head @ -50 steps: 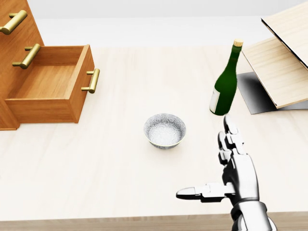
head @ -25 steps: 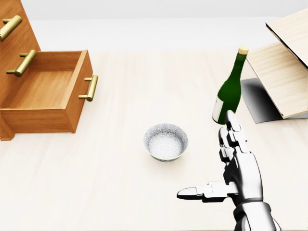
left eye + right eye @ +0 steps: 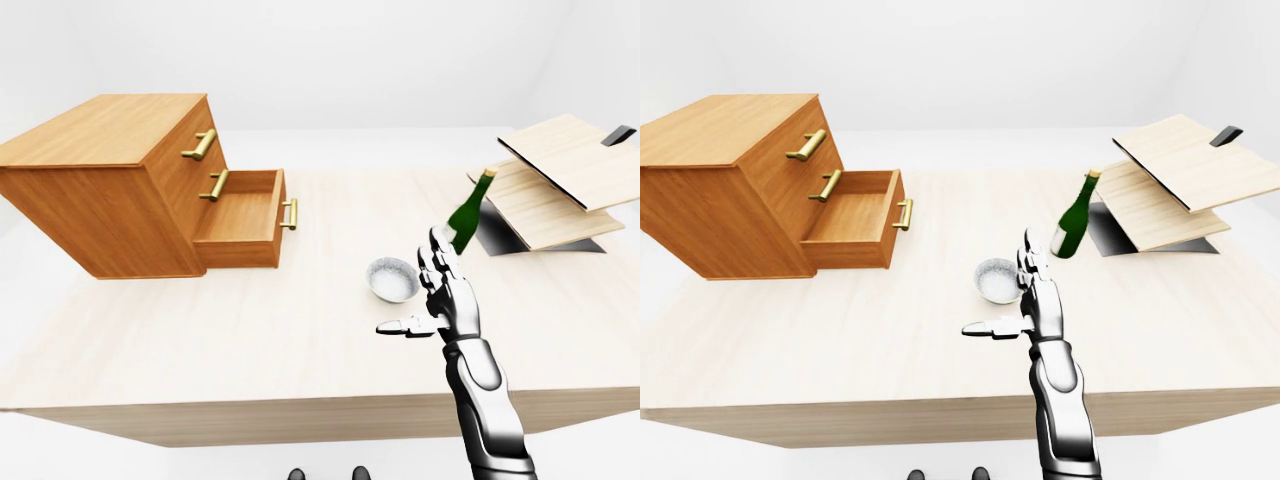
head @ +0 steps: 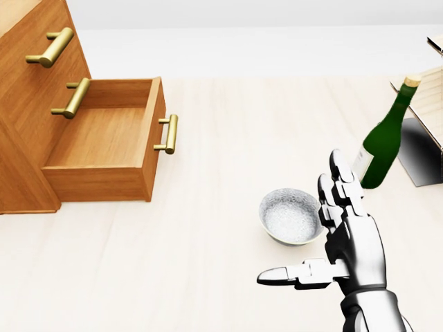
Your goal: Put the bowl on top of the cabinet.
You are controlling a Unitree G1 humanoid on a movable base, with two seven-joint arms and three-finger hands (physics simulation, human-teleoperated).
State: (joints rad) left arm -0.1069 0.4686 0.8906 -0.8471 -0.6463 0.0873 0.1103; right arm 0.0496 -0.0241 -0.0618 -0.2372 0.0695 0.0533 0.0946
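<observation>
Right hand (image 4: 354, 243) open, fingers (image 4: 338, 174) extended, thumb (image 4: 284, 277) splayed sideways.

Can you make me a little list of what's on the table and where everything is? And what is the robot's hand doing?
bowl: white, upright on the table, not on the cabinet yet
cabinet: wooden, at the head view's left
drawer: the bottom one, pulled open, nothing seen inside
bottle: green, upright, to the bowl's right in the head view
boards: two pale ones, tilted, at the left-eye view's right
right hand: open, fingers straight, just right of the bowl, holding nothing
left hand: not in view
</observation>
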